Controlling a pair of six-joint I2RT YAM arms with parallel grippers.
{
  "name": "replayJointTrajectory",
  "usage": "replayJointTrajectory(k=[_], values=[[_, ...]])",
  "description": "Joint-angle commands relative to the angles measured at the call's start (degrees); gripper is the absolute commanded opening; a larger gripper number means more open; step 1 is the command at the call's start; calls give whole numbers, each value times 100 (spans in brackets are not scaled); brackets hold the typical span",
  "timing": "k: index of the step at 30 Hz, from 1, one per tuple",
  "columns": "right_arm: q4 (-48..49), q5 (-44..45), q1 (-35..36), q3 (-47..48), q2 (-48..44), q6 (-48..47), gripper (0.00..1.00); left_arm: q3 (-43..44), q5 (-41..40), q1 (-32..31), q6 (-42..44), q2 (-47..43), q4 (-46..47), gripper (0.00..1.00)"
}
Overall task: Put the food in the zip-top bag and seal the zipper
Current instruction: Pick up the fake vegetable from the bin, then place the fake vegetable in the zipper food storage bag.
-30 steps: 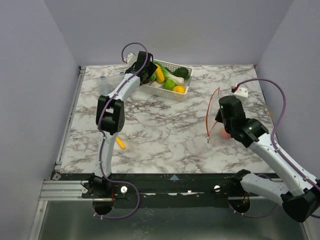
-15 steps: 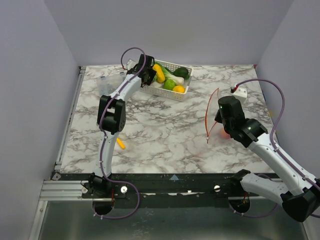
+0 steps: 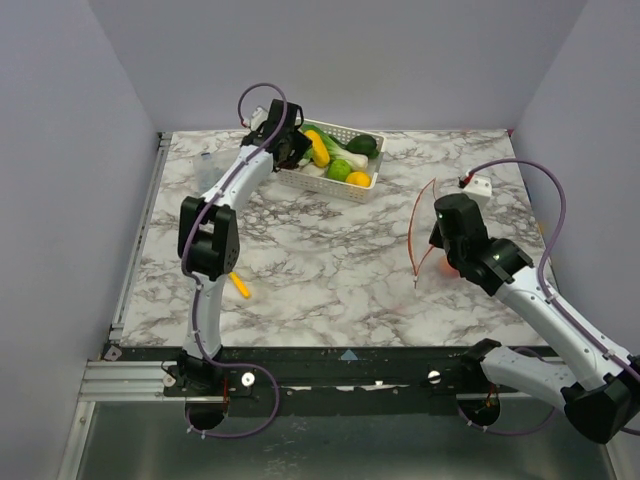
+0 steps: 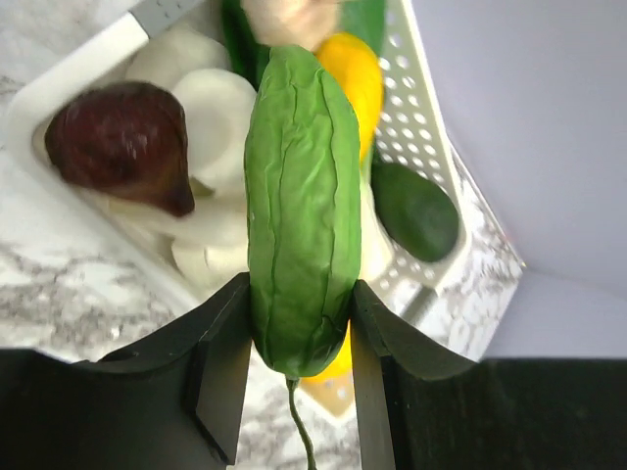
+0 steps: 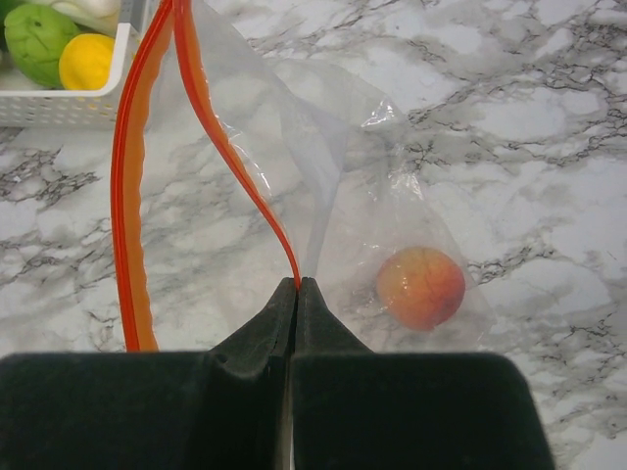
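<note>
A: While the left hand (image 4: pixel 297 352) reaches to the far side of the table (image 3: pixel 330 270), what has it got?

B: A green cucumber (image 4: pixel 299 196), clamped lengthwise between both fingers, over the left end of the basket (image 4: pixel 431 127). Behind it in the basket lie a purple fruit (image 4: pixel 127 142), a yellow fruit (image 4: pixel 355 73), a dark green fruit (image 4: pixel 416 211) and white pieces (image 4: pixel 211 108).

A: And the right hand (image 5: pixel 296 289)?

B: Pinched tight on the bag (image 5: pixel 333 147), right at the zipper (image 5: pixel 132 176), on the right side of the table. The bag's mouth gapes, and the two zipper strips stand apart.

A: Anything inside?

B: One peach (image 5: pixel 421 286), seen through the plastic, low in the bag and just right of the hand.

A: What else is there?

B: A yellow tool (image 3: pixel 241 286) lies on the table, near left, beside the left arm.
</note>
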Motion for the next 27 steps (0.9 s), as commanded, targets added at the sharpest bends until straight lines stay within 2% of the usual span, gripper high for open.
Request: replayJointTrajectory(k=[1, 5, 8, 12, 14, 17, 19, 22, 24, 27], values=[[-79, 111, 28, -132, -43, -142, 1, -577, 462, -114, 415, -1233, -314, 22], [2, -63, 32, -298, -198, -205, 1, -1558, 565, -291, 536, -2175, -357, 22], [0, -192, 39, -363, -261, -203, 1, -2362, 697, -646, 793, -2886, -187, 22], [65, -332, 41, -429, -295, -221, 1, -3128, 1089, -1349, 1237, -3759, -129, 14], [112, -434, 42, -441, -300, -242, 1, -3463, 1265, -1813, 1561, -4077, -20, 5], [153, -553, 42, -464, -317, -264, 1, -3803, 1446, -2567, 1951, -4367, -5, 0], [191, -587, 41, -484, -361, -262, 1, -4037, 1717, -3004, 2182, -4526, 158, 0], [220, -628, 41, -499, -415, -266, 1, -4207, 1623, -3650, 2554, -4728, 243, 0], [236, -665, 41, -501, -431, -277, 1, -4242, 1536, -3993, 2749, -4803, 260, 0], [253, -751, 40, -502, -449, -288, 1, -4187, 1654, -4183, 2821, -4754, 281, 0]])
